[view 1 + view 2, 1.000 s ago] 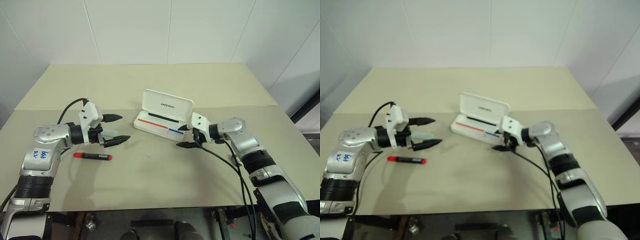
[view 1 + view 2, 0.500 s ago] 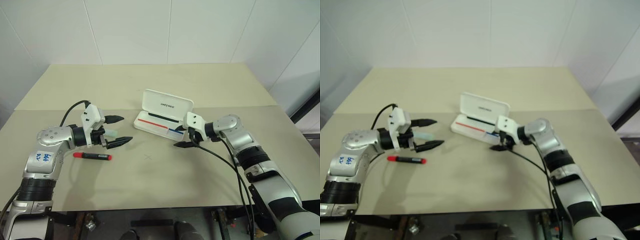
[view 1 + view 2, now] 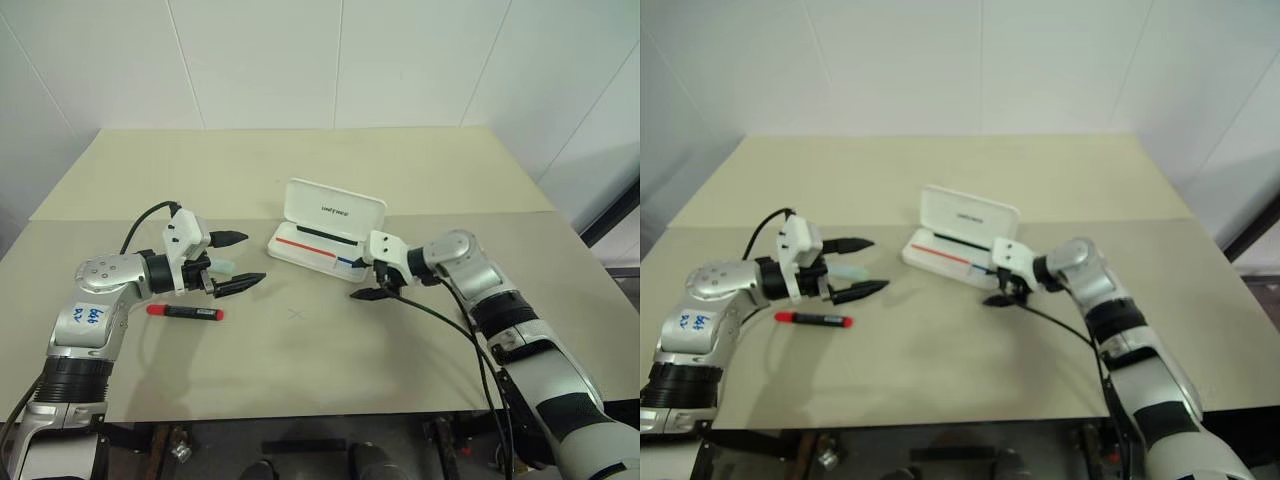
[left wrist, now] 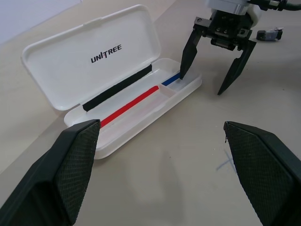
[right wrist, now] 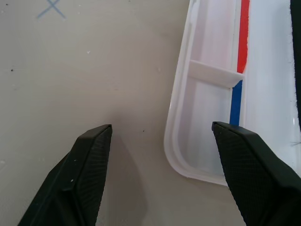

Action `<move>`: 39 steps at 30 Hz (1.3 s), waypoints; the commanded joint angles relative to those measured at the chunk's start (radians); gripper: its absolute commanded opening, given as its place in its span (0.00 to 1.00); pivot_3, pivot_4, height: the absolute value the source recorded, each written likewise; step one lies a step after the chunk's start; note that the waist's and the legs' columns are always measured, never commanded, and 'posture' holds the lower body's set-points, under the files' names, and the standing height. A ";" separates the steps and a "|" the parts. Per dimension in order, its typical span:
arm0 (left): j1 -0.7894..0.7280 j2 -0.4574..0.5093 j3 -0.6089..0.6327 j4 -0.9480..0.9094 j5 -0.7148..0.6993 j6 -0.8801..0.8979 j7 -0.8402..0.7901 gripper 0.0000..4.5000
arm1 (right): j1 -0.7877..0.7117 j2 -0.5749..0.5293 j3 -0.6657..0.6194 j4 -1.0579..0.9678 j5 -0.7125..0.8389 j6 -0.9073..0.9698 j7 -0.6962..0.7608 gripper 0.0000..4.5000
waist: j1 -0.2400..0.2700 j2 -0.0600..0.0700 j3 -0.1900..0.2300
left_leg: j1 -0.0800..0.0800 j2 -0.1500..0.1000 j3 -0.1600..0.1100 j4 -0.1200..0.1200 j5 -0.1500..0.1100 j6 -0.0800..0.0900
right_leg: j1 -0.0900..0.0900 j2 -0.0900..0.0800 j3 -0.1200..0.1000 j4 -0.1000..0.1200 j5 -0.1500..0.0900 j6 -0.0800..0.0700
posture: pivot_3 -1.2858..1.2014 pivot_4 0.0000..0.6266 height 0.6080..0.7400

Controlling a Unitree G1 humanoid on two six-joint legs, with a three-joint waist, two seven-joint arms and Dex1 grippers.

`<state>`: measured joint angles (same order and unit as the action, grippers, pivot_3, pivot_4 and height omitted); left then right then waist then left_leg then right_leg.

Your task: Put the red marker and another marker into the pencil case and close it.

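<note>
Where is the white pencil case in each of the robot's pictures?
Left eye view: the pencil case lies open at the middle of the table.
Right eye view: the case sits just left of centre.
Left wrist view: it runs across the upper left, lid up.
Right wrist view: its corner is at the right.
Shared landmark: the red and blue stripe inside the tray.

table (image 3: 420, 170): beige | on it: open pencil case (image 3: 325, 240); red marker (image 3: 186, 312); pen-drawn cross (image 3: 295, 314)
</note>
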<state>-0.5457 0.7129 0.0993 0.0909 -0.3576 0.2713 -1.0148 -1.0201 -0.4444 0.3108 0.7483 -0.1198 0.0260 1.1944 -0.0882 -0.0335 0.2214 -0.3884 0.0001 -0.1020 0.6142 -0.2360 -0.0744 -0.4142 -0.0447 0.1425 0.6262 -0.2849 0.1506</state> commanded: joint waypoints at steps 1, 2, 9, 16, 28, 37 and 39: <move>-0.027 -0.002 0.019 -0.022 -0.013 -0.011 0.009 1.00 | -0.033 0.007 0.026 0.068 -0.046 -0.039 -0.021 0.51 | 0.000 0.000 0.000 | 0.000 0.000 0.000 0.000 0.000 0.000 | 0.000 0.000 0.000 0.000 0.000 0.000 | 0.52 0.24 1.00; -0.030 -0.003 0.019 -0.020 -0.012 -0.012 0.009 1.00 | -0.045 0.012 0.029 0.084 -0.054 -0.050 -0.022 0.43 | 0.000 0.000 0.000 | 0.000 0.000 0.000 0.000 0.000 0.000 | 0.000 0.000 0.000 0.000 0.000 0.000 | 0.52 0.24 1.00; -0.042 -0.010 0.018 -0.014 -0.008 -0.019 0.013 1.00 | -0.097 0.043 0.035 0.121 -0.072 -0.091 -0.026 0.00 | -0.009 -0.001 -0.001 | 0.001 0.000 0.000 0.001 0.000 0.000 | 0.001 0.000 0.000 0.000 0.000 0.000 | 0.52 0.24 1.00; -0.044 -0.012 0.021 -0.010 -0.007 -0.028 0.019 1.00 | -0.110 0.052 0.027 0.107 -0.070 -0.099 -0.011 0.00 | -0.025 -0.001 -0.001 | 0.001 0.000 -0.001 0.001 0.003 -0.001 | 0.001 0.000 0.000 0.002 0.002 0.000 | 0.52 0.24 1.00; -0.001 0.016 0.046 -0.029 -0.041 -0.035 -0.038 1.00 | 0.039 -0.060 0.017 -0.307 -0.007 0.121 0.174 0.00 | -0.021 -0.001 -0.001 | -0.001 0.000 -0.002 -0.001 0.002 -0.002 | 0.000 0.000 -0.001 0.000 0.002 0.000 | 0.52 0.24 1.00; 0.062 0.021 0.057 -0.049 -0.045 -0.040 -0.044 1.00 | 0.252 -0.189 0.008 -0.707 0.014 0.366 0.167 0.00 | -0.013 -0.001 0.000 | -0.001 0.000 -0.002 0.000 0.002 -0.002 | 0.000 0.000 -0.001 0.001 0.001 0.000 | 0.52 0.24 1.00; 0.065 0.020 0.053 -0.046 -0.041 -0.042 -0.048 1.00 | 0.289 -0.209 0.006 -0.768 0.016 0.407 0.155 0.00 | -0.011 -0.001 0.000 | -0.001 0.000 -0.001 0.000 0.002 -0.002 | 0.000 0.000 -0.001 0.001 0.001 0.000 | 0.52 0.24 1.00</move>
<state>-0.4856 0.7210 0.1374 0.0791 -0.3878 0.2474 -1.0589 -0.7366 -0.6322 0.3433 0.0510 -0.1248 0.4038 1.3580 -0.0990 -0.0344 0.2209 -0.3890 -0.0002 -0.1034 0.6141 -0.2341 -0.0759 -0.4146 -0.0446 0.1419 0.6267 -0.2840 0.1503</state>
